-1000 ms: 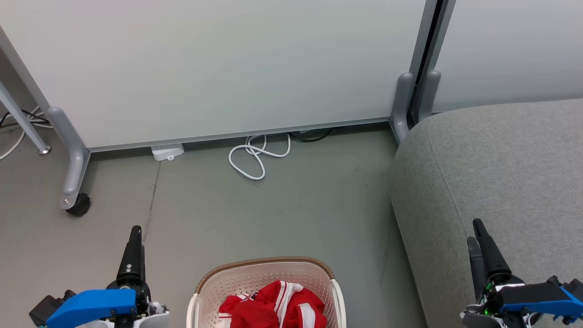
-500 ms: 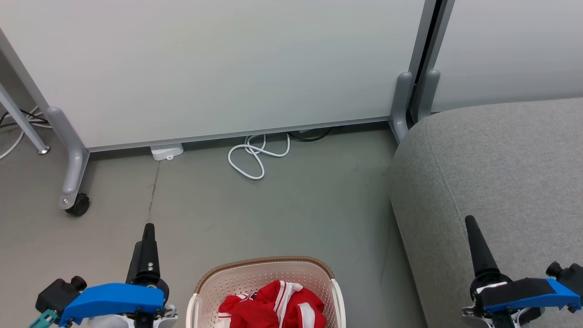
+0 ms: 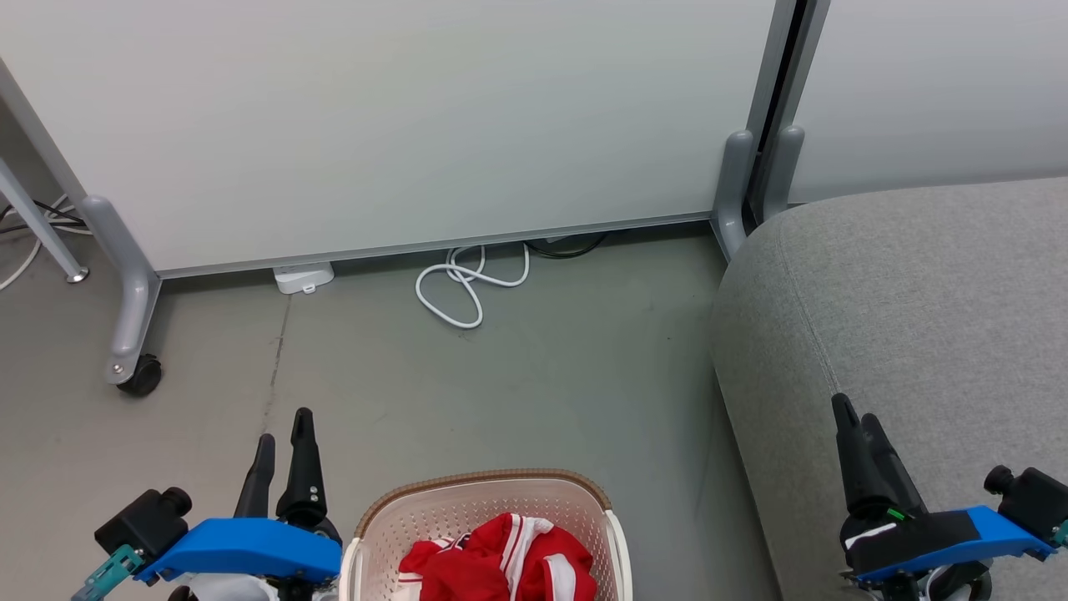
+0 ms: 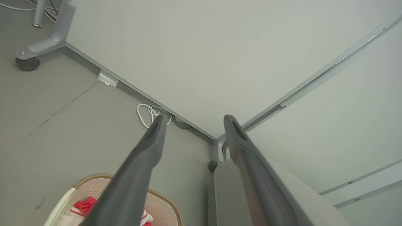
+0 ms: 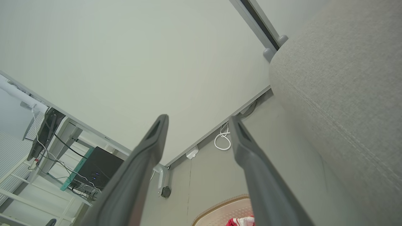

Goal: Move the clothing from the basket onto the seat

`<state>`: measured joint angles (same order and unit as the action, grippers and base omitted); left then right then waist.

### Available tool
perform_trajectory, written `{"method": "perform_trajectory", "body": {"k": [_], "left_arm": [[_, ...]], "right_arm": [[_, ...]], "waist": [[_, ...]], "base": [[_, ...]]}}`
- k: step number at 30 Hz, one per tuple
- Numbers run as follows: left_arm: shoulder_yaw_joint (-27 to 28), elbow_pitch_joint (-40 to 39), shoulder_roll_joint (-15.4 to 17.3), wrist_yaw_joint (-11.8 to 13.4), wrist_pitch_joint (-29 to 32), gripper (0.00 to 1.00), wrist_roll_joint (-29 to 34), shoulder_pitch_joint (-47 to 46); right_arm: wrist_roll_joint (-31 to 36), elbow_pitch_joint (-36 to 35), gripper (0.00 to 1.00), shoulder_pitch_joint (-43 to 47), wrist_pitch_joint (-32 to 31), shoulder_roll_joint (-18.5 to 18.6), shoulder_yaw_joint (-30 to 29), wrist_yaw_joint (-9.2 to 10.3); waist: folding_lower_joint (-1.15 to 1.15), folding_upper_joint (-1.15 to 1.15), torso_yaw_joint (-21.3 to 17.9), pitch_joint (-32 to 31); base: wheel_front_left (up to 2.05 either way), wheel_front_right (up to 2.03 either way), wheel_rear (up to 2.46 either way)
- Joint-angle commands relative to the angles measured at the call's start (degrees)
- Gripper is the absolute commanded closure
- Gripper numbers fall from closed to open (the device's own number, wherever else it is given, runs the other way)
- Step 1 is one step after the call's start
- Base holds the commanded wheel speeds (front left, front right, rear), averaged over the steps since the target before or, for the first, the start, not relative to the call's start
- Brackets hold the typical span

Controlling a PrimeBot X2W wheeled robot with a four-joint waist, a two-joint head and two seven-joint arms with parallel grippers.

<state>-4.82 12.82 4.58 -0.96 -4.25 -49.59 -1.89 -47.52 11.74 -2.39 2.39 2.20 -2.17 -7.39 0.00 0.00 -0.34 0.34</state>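
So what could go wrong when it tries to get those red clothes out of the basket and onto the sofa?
Mainly two things, I'd guess. The clothing lies bunched in the basket, so a grab may catch only a loose fold and drop it on the floor before reaching the seat. Also, the left end effector sits close beside the basket's rim and could nudge or snag it going in.

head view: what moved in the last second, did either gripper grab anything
The left gripper slid right, toward the basket, and turned so both its fingers show. The right gripper eased a little left, over the edge of the seat. Both are open and hold nothing. The clothing lies in the basket as before; basket and seat have not moved.
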Motion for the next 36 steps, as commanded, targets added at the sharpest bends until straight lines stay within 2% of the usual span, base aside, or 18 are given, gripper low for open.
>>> {"method": "perform_trajectory", "body": {"k": [1, 14, 36], "left_arm": [[-0.6, -0.6, 0.6, 0.4, -0.7, 0.00, 2.2, -1.2], [-2.8, -2.0, 1.3, 2.1, -2.9, 0.00, 12.0, -1.2], [-6.1, -1.5, 2.5, 4.2, -6.1, 0.00, 24.9, -0.3]], "right_arm": [[2.6, -1.2, 0.00, -0.1, 0.6, 0.5, 0.3, -0.08], [11.7, -2.6, 0.00, 0.6, 1.9, 0.6, 0.8, -0.09], [25.4, -3.7, 0.00, 1.8, 2.6, 0.7, 0.4, -0.11]], "waist": [[0.00, 0.00, 0.0, 0.0], [0.00, 0.00, -0.1, 0.2], [0.00, 0.00, 0.3, -0.1]], "base": [[0.00, 0.00, 0.00], [0.00, 0.00, 0.00], [0.00, 0.00, 0.00]]}}
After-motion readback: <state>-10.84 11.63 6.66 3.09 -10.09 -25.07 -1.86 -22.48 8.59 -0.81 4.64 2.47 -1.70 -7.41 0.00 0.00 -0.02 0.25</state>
